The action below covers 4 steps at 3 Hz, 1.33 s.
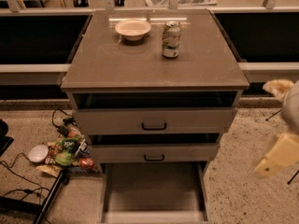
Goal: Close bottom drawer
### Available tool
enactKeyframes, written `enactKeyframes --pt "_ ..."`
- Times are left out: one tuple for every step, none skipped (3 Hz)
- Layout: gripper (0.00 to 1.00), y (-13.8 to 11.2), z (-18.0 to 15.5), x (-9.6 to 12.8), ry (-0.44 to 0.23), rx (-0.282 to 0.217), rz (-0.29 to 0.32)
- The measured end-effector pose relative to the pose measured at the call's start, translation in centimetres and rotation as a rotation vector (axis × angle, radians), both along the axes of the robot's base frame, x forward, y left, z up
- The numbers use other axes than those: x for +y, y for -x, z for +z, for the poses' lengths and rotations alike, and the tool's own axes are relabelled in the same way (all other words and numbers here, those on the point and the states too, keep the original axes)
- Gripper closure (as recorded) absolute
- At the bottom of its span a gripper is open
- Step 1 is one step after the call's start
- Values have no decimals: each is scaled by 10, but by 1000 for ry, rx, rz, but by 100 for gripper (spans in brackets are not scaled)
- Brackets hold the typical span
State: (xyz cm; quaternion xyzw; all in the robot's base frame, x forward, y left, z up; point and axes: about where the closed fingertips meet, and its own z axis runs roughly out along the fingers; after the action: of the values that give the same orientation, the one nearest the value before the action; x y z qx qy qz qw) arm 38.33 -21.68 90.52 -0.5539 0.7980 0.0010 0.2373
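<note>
The bottom drawer [154,190] stood pulled far out at the foot of the cabinet [93,64] — its plain tray bare, its front at the lower edge of view. Above it, the middle drawer [187,152] and top drawer [196,120] each sat slightly out. A bowl [133,28] and a can [171,39] stood apart on the cabinet top. The gripper [275,155] hung to the right over the floor, well apart from the drawer — it was set fully open.

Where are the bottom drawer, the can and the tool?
bottom drawer [154,190]: camera view, bare tray floor; pulled out.
can [171,41]: camera view, side wall; standing on the cabinet [117,64].
tool [274,157]: camera view, cream body; right of the cabinet, apart from the drawer.
</note>
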Motion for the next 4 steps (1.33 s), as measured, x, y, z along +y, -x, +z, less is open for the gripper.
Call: enactKeyframes --pt "0 14 -69 2 -25 6 -32" --pt "0 25 -170 11 -59 78 -40" --pt "0 31 -288 18 -137 153 -107" --pt "0 31 -287 18 -134 150 -106"
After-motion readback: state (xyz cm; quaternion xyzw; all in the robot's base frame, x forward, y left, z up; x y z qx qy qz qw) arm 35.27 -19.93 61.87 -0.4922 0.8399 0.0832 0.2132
